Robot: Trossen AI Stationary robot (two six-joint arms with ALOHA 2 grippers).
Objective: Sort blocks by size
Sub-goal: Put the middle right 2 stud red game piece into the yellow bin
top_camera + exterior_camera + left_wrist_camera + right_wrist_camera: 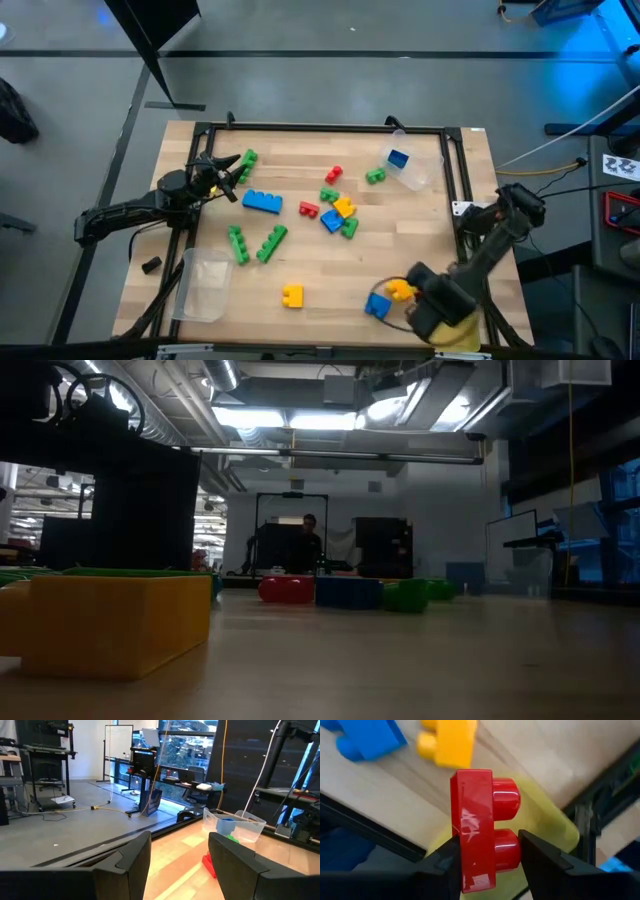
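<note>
Several blocks lie scattered on the wooden table: a long blue one, two long green ones, a yellow one, and small red, green, blue and yellow ones in the middle. My right gripper, at the near right corner, is shut on a red two-stud block above the yellow tray. A blue block and a yellow block lie on the table beside the tray. My left gripper is open and empty at the far left, next to a green block. My right gripper pinches the red block between its two fingers. One finger lies on the flat underside, the other on the studded top at one stud. The block is lifted clear above the yellow tray, its studs pointing sideways.
A clear tray stands near the left front. A second clear tray at the far right holds a blue block. A black frame runs round the table. A person shows far off in the room.
</note>
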